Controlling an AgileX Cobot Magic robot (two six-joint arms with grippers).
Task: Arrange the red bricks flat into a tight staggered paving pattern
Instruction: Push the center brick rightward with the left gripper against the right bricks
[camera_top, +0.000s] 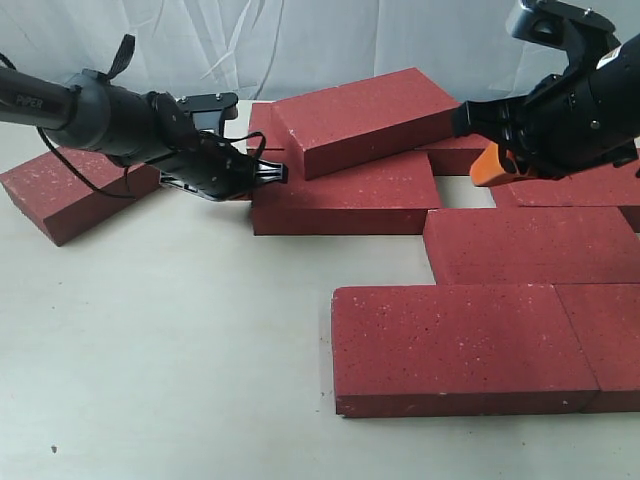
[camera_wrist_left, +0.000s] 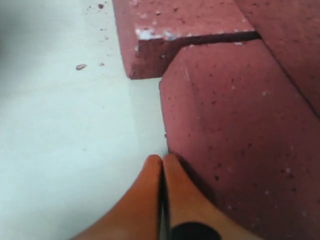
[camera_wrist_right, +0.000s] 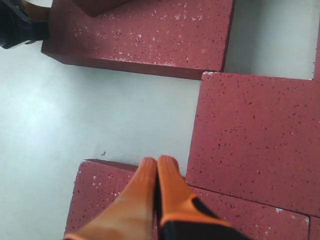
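Several red bricks lie on the pale table. One brick (camera_top: 345, 195) lies flat in the middle, with another brick (camera_top: 365, 115) resting tilted on its far edge. My left gripper (camera_top: 272, 172) is shut and empty, its orange fingertips (camera_wrist_left: 172, 162) against the left end of the middle brick (camera_wrist_left: 240, 125). A lone brick (camera_top: 70, 195) lies behind the left arm. My right gripper (camera_top: 490, 165) is shut and empty, raised above the bricks on the right. In the right wrist view its fingertips (camera_wrist_right: 167, 165) hang over the front brick (camera_wrist_right: 115, 195), beside a flat brick (camera_wrist_right: 255, 135).
Flat bricks fill the right side: one (camera_top: 530, 245) in the middle row, two (camera_top: 460, 345) (camera_top: 605, 340) side by side in front, and more (camera_top: 590, 185) behind. A small bare gap (camera_top: 465, 192) shows between them. White cloth hangs at the back. Bare table (camera_top: 170, 350) spreads front left.
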